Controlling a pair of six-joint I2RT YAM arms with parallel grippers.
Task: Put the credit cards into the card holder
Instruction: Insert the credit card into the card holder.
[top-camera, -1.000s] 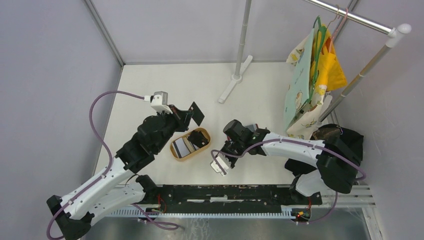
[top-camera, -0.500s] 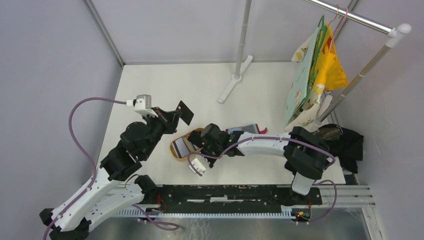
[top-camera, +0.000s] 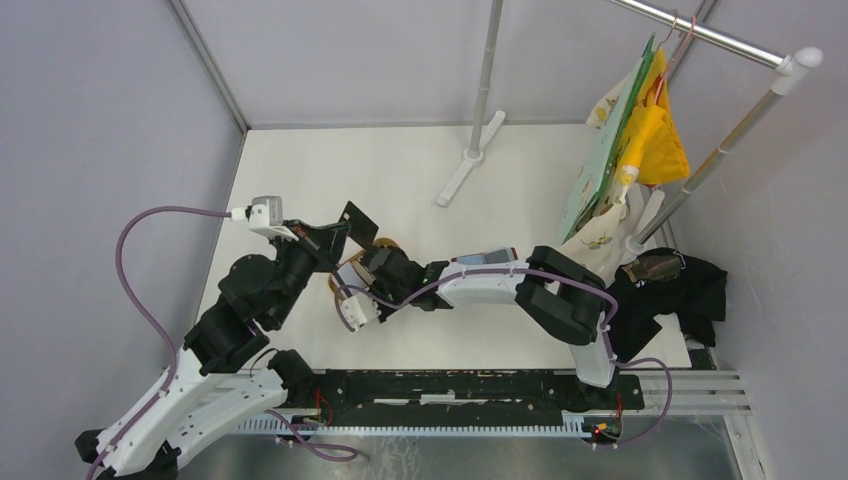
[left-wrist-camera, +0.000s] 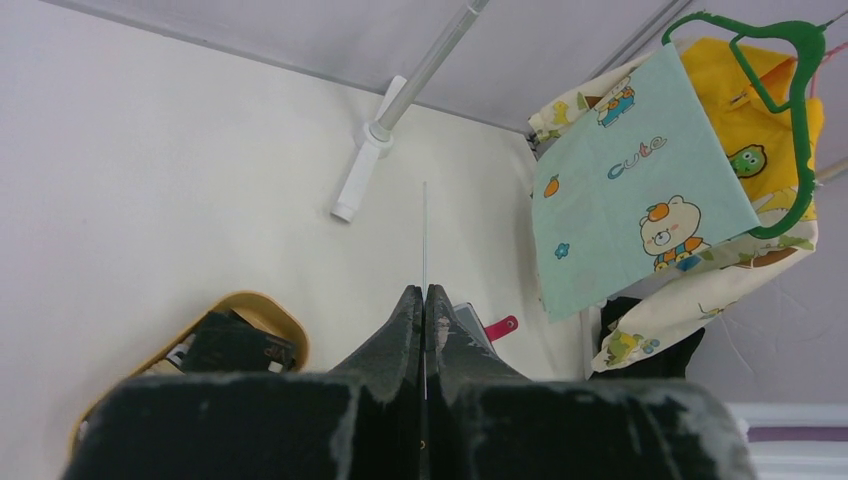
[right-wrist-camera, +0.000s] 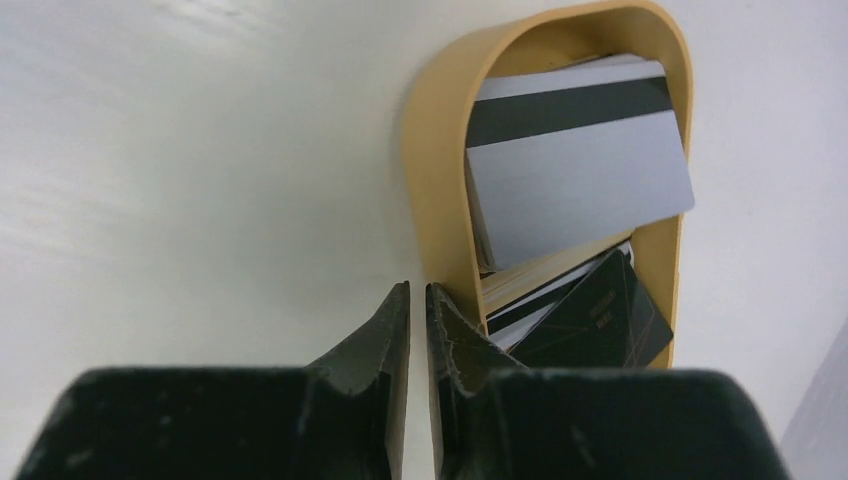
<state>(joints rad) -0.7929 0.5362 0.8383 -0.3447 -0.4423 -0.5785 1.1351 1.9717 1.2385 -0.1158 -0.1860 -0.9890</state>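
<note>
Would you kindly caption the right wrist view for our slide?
Right gripper poised at the tan tray's rim, beside stacked grey and black cards.

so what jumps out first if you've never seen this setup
The left gripper holds a black card pinched upright above the table's left middle. Just right of it, the right gripper hovers nearly shut at the rim of the tan tray full of cards. Colourful clothes hang at far right.
</note>
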